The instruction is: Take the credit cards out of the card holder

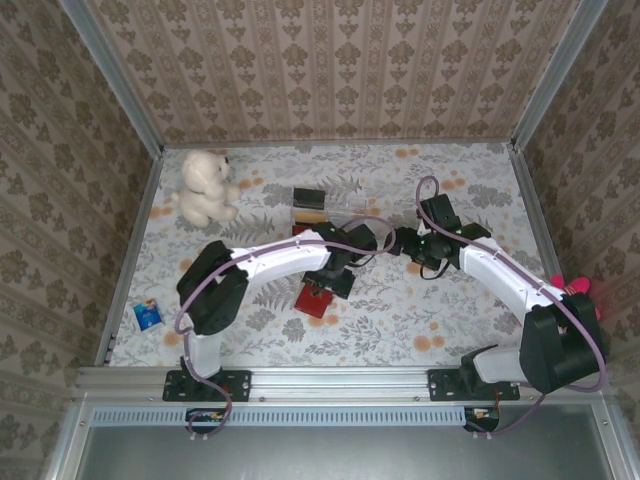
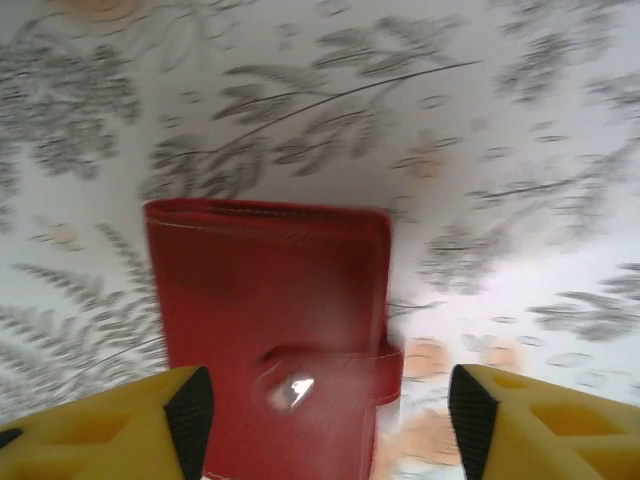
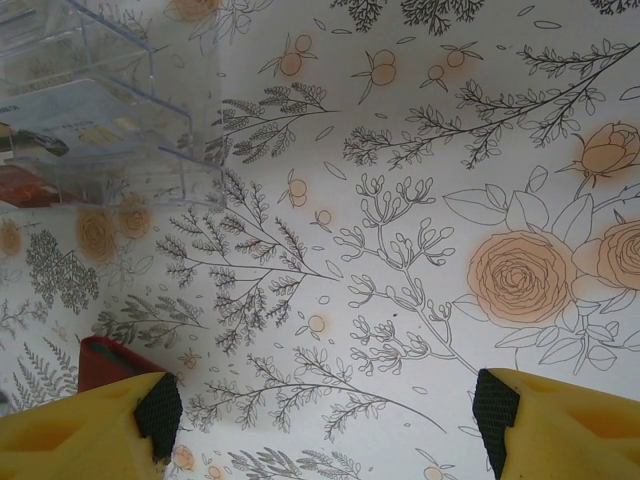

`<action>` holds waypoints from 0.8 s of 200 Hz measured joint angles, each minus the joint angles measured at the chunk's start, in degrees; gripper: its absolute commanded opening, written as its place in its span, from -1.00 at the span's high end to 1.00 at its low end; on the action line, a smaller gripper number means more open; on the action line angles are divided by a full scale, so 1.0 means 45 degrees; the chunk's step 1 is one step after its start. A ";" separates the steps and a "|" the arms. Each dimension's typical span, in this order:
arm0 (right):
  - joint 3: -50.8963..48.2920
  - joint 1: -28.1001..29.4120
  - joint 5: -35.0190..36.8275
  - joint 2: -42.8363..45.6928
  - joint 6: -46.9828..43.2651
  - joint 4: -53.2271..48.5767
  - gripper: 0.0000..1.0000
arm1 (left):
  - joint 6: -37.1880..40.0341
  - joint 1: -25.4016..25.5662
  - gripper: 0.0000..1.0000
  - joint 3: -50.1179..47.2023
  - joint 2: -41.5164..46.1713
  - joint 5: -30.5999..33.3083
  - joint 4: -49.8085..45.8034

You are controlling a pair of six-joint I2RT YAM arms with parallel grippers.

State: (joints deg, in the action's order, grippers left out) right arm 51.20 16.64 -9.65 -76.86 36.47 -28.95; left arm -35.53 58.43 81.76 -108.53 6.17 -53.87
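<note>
The left arm (image 1: 280,258) stretches from its base in a long low arc, wrist bent down over the small red book-like card holder (image 2: 270,300). The left gripper (image 2: 325,415) hangs right above the holder with its jaws spread wide, one yellow black-padded finger (image 2: 190,420) over the holder's edge and the other clear of its tab side; nothing is clamped. The right arm (image 1: 500,275) bends in from the other side, its wrist just beyond the holder. The right gripper (image 3: 325,420) is also wide apart, with bare floral-printed tablecloth (image 3: 400,250) between its fingers and a red corner of the holder just beside one pad.

The holder lies flat and closed on the cloth. It is smooth and glossy with rounded corners, and a short strap (image 2: 340,365) is fastened across its cover by a shiny metal snap (image 2: 290,390). Beyond the holder stands a clear hard-plastic tray (image 3: 170,110); the print on its contents is too blurred to read.
</note>
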 measured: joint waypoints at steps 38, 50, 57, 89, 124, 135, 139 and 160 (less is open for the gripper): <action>0.0000 0.0034 -0.0423 -0.0034 -0.0005 0.0015 -0.54 | -0.0194 -0.2127 -0.68 -0.2691 0.2856 -0.3196 0.2735; 0.0019 0.0199 -0.0665 -0.0194 0.0005 0.0034 -0.52 | -0.0330 -0.2997 -0.70 -0.3575 0.3725 -0.4124 0.3623; 0.0044 0.0374 -0.0763 -0.0350 0.0010 0.0044 -0.51 | -0.0418 -0.3458 -0.71 -0.4027 0.4133 -0.4580 0.3983; 0.0277 0.2089 -0.1428 -0.1598 0.0355 0.0267 -0.44 | -0.0665 -0.4993 -0.68 -0.5693 0.5071 -0.5838 0.4862; 0.0753 0.4012 -0.2244 -0.3225 0.0772 0.0568 -0.35 | -0.0894 -0.5591 -0.60 -0.7106 0.5144 -0.6329 0.5212; 0.0962 0.4425 -0.2380 -0.3716 0.0894 0.0641 -0.32 | -0.1001 -0.5576 -0.54 -0.7354 0.5129 -0.6475 0.5391; 0.1078 0.4571 -0.2419 -0.3895 0.0937 0.0670 -0.32 | -0.1010 -0.5576 -0.50 -0.7417 0.5119 -0.6523 0.5455; 0.1700 0.5105 -0.2540 -0.4794 0.1039 0.0816 -0.20 | -0.1171 -0.5581 -0.33 -0.7674 0.4993 -0.6620 0.5853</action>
State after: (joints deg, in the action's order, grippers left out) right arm 58.85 39.62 -21.08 -98.43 41.15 -25.28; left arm -40.80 33.32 47.22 -86.06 -23.62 -27.53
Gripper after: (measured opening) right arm 0.633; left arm 0.706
